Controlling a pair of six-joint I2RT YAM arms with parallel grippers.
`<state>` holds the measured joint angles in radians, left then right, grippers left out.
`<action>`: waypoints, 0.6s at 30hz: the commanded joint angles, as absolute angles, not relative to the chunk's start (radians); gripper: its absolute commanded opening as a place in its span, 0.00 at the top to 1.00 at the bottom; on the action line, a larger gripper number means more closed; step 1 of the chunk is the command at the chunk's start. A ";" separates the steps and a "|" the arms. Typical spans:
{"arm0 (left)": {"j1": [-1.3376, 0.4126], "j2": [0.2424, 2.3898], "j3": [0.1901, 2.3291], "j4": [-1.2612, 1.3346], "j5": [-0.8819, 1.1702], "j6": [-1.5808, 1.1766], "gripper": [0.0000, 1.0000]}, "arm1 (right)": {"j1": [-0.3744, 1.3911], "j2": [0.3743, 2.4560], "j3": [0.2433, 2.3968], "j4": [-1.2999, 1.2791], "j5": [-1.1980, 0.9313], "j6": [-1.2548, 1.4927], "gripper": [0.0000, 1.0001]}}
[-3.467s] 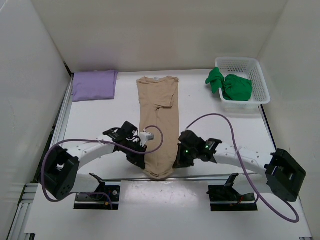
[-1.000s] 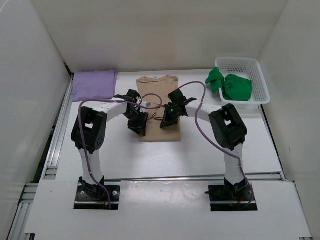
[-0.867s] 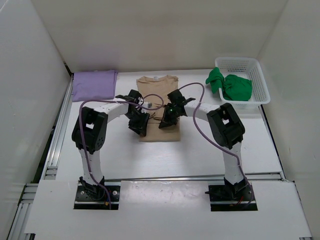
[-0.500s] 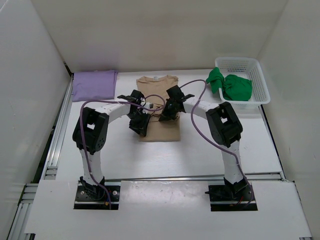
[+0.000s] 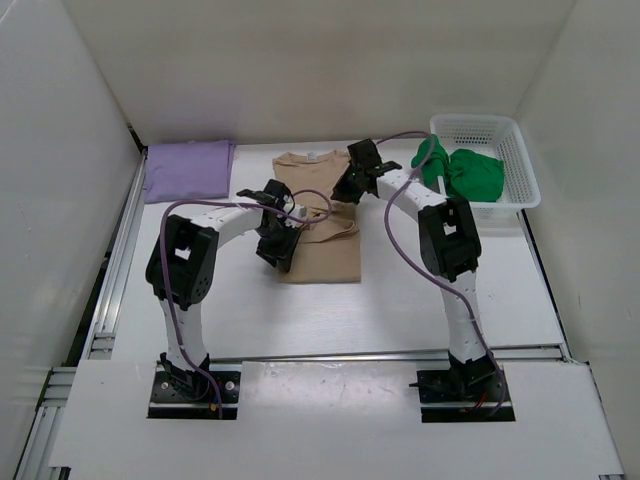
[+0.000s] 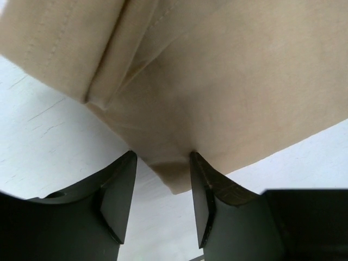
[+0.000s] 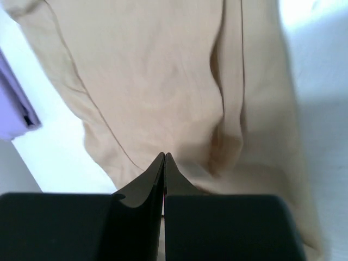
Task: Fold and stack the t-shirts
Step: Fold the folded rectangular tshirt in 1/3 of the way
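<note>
Left end effector released, fingers straddling a corner of the tan t-shirt, arm arched over its left edge. Right end effector clenched, arm stretched to the shirt's far-right side. Tan shirt mid-tabletop. Lavender t-shirt far-left corner, green t-shirt in basket far-right corner. Bare surface toward near edge.

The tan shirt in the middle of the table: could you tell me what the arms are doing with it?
Both arms are working on the tan shirt, which lies folded at mid-table. The left gripper is open, with a bit of the shirt's edge between its fingers. The right gripper is shut, near the shirt's far right corner. The lavender shirt lies folded at the back left, and the green shirt sits crumpled in the white basket.
</note>
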<state>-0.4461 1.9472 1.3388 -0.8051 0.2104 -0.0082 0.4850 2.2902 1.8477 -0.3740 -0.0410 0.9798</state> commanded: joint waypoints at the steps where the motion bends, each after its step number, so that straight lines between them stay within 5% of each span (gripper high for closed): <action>1: -0.451 1.881 1.403 -0.804 0.149 0.000 0.44 | 0.474 2.244 1.899 -0.382 -0.075 0.884 1.00; 13: -0.540 1.936 1.537 -0.790 0.077 0.000 0.44 | 0.465 1.871 1.381 -0.403 -0.225 0.839 1.00; 18: -0.571 1.957 1.566 -0.790 0.251 0.000 0.44 | 0.465 1.859 1.217 -0.290 -0.305 0.943 1.00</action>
<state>-0.5491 1.9614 1.5208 -0.7868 0.1398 -0.0067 0.4629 1.8423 1.2823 -0.3378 -0.2256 0.8780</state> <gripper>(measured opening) 0.558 0.001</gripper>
